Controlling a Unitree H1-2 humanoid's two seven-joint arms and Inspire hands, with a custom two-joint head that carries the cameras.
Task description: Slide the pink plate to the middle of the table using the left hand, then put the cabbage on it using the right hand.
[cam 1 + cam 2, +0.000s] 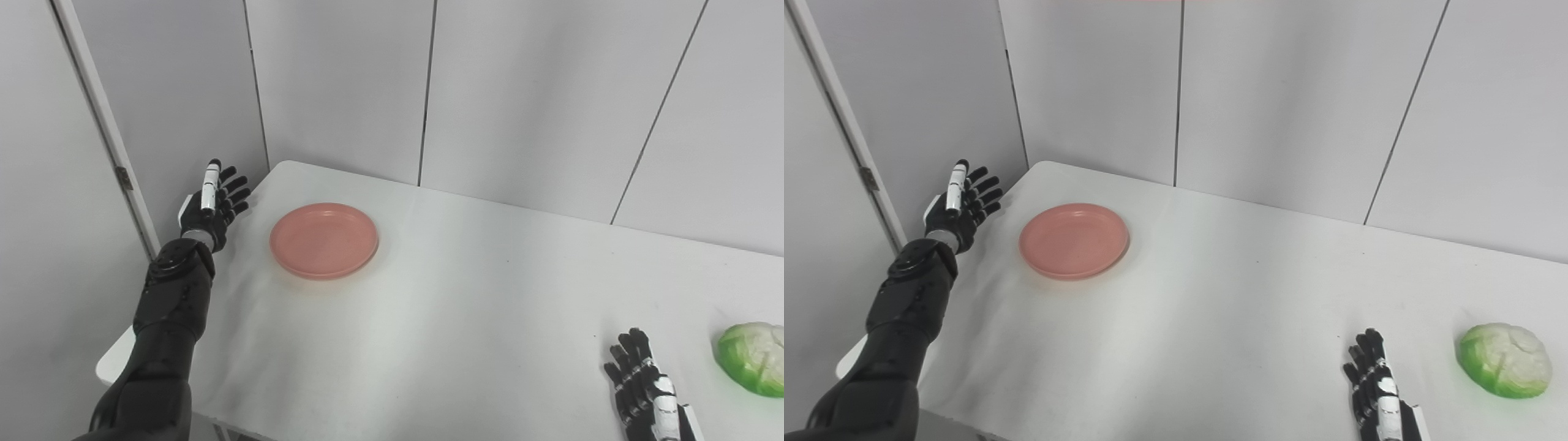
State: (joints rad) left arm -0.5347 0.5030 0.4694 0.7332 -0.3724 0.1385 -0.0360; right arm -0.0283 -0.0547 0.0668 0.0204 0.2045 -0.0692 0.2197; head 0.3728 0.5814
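A round pink plate (324, 240) lies on the white table (465, 318), towards its far left part. My left hand (213, 204) is open and empty, raised at the table's left edge, a short way left of the plate and apart from it. A green and white cabbage (1505, 360) rests on the table at the near right. My right hand (1377, 386) is open and empty, fingers spread, low over the table's near edge, to the left of the cabbage and not touching it.
Grey wall panels (520, 92) stand close behind the table. A panel with a hinge (124, 178) stands to the left, just beyond my left hand. The left arm (165, 318) runs along the table's left edge.
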